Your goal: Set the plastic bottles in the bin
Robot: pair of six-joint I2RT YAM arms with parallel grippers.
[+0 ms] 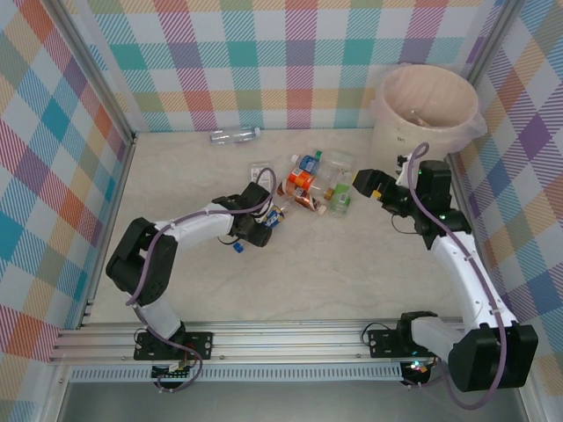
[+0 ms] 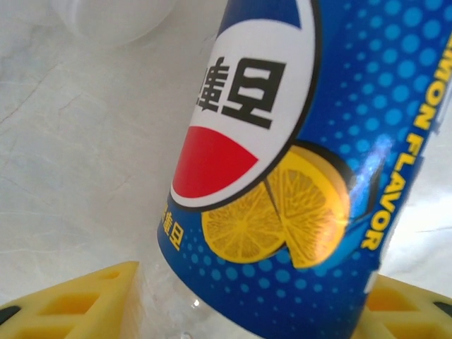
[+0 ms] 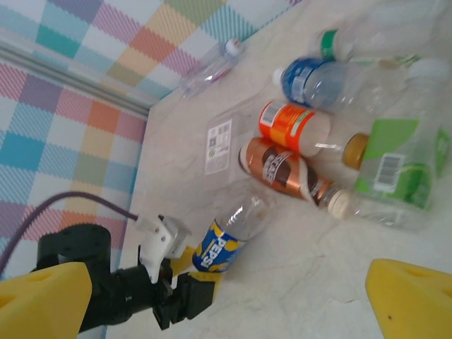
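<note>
Clamping the left claw (image 1: 266,220) across the blue-label bottle (image 3: 222,244), lying on the counter (image 1: 334,281) left of centre in the overhead frame, just beside the other bottles (image 1: 312,180); holding the right claw (image 1: 368,183) wide apart, gripping nothing; leaving the bin (image 1: 396,132) waiting at upper right; probably handling something light, thin-walled, slick, easily crushed; judging the labelled body the firmest hold.

Clustered plastic bottles (image 1: 300,182) near upright cream bin (image 1: 391,132)
</note>
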